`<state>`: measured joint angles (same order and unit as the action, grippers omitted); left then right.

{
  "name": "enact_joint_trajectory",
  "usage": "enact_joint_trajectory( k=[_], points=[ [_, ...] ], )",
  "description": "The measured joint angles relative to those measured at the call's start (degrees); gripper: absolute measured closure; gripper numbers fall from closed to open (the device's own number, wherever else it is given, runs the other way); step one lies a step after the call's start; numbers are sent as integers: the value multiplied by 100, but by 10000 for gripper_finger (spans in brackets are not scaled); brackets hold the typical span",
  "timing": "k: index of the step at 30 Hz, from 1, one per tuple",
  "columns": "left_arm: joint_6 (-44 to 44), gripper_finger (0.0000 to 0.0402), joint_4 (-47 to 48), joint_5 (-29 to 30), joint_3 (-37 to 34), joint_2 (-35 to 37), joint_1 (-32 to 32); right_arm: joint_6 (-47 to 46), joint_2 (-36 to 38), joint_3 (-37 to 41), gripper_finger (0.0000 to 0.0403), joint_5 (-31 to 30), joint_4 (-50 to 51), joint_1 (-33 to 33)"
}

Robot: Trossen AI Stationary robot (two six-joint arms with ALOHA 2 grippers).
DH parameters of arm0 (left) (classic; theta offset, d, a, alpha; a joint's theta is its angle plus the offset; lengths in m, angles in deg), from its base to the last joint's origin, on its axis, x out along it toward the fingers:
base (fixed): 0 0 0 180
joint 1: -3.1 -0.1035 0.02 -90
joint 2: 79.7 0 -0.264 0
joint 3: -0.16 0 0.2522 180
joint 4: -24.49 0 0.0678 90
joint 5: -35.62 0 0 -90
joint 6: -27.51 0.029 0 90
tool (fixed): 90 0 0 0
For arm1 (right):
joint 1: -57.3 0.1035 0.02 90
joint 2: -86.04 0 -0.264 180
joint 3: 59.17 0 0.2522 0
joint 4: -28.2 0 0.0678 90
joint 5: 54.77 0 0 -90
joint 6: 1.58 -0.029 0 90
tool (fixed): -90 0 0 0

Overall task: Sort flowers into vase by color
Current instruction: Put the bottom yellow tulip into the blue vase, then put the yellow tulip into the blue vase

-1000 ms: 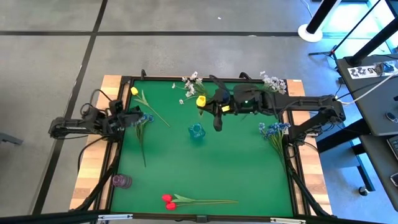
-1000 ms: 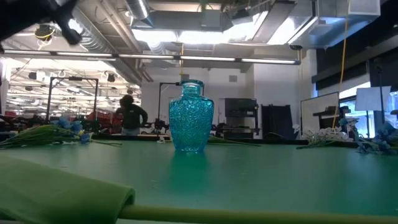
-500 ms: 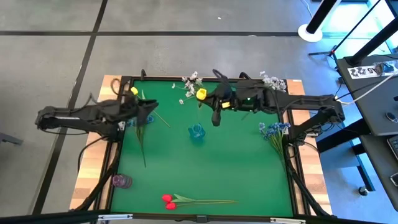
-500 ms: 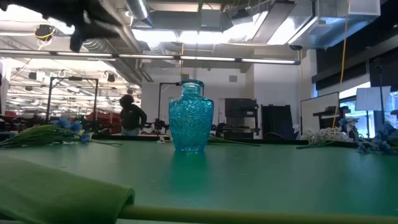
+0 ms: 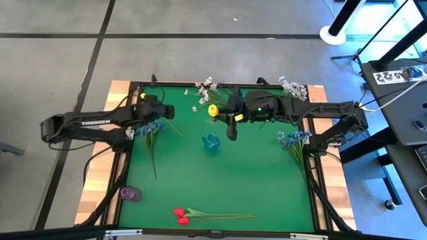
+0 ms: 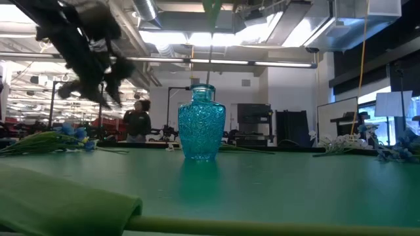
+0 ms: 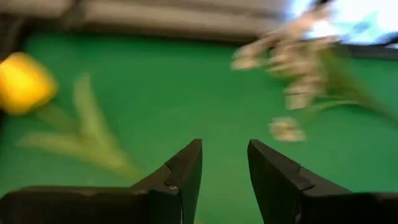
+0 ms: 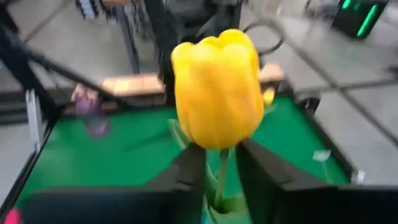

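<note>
The right gripper's [image 8: 219, 180] fingers [image 8: 183, 177] stand slightly apart with a yellow tulip's [image 8: 217, 87] stem between them — whether they press it I cannot tell — above the blue glass vase [image 5: 211, 141] mid-bench. The left gripper's [image 7: 224, 168] fingers are apart and empty, near the bench's [image 5: 253, 180] far-left corner, over another yellow tulip [image 7: 23, 83].

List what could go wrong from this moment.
1. The right claw has a yellow tulip between its fingers above the blue vase; if they part early, the stem may miss the narrow neck.
2. The dangling stem could knock the vase.
3. The left claw, open near another yellow tulip and the white sprays, might catch both.
</note>
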<state>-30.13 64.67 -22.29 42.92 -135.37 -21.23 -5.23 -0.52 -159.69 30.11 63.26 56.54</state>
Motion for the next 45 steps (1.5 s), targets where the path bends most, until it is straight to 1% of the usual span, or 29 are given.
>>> enact_joint_trajectory(
  k=[2, 4, 7, 8, 11, 13, 15, 18, 21, 23, 26, 28, 31, 33, 34, 36, 39, 41, 43, 45],
  points=[
    [-215, 270, 140, -297, 0, -240, -498, -83, 1, -110, 262, 23, 465, 0],
    [-183, 264, 79, -540, 0, -498, -952, -98, 14, -250, 215, 41, 720, 7],
    [-55, 254, -31, -722, 0, -909, -1490, -103, 26, -459, 148, 353, 1063, 49],
    [-103, 252, -27, -723, 0, -1029, -1624, -98, 17, -563, 128, 502, 1177, 55],
    [-621, 250, -42, -608, 0, -1386, -1932, -61, 19, -1043, 78, 921, 1629, 89],
    [-848, 250, -151, -404, 0, -1606, -2104, 12, 28, -1385, 55, 1029, 2167, 90],
    [-940, 250, -276, -142, 2, -1851, -2226, 188, 28, -1678, 45, 986, 2801, 79],
    [-963, 250, -571, -33, 3, -2221, -2339, 487, 28, -1985, 41, 919, 3389, 70],
    [-1156, 250, -656, -25, 9, -2593, -2358, 584, 28, -2160, 41, 957, 3574, 72],
    [-1333, 250, -748, 91, 32, -2835, -2347, 664, 28, -2224, 41, 937, 3690, 72],
    [-1363, 255, -889, 191, 43, -3071, -2325, 724, 28, -2310, 40, 568, 3725, 77],
    [-1364, 273, -961, 283, 31, -3099, -2219, 812, 28, -2406, 41, 306, 3721, 14],
    [-1411, 326, -1108, 256, 14, -3010, -2134, 1110, 26, -2589, 50, 207, 3722, -94],
    [-1432, 374, -1230, 149, 2, -2895, -2119, 1184, 22, -2775, 63, 153, 3726, -198],
    [-1437, 386, -1274, 40, -3, -2808, -2116, 1203, 20, -2879, 71, 40, 3705, -228],
    [-1437, 389, -1422, -137, -7, -2584, -2101, 1365, 31, -3023, 87, -244, 3615, -238],
    [-1373, 389, -1627, -108, -5, -1972, -2056, 1757, 63, -3108, 111, -576, 3446, -227],
    [-1168, 393, -1708, -34, 84, -1423, -1853, 1848, 102, -3108, 127, -470, 3238, -227],
    [-880, 397, -1764, 108, 287, -832, -1546, 1866, 158, -3108, 142, -168, 3155, -227],
    [-269, 397, -2053, 309, 491, -258, -1156, 1876, 214, -3078, 158, 116, 3055, -219]
  ],
)
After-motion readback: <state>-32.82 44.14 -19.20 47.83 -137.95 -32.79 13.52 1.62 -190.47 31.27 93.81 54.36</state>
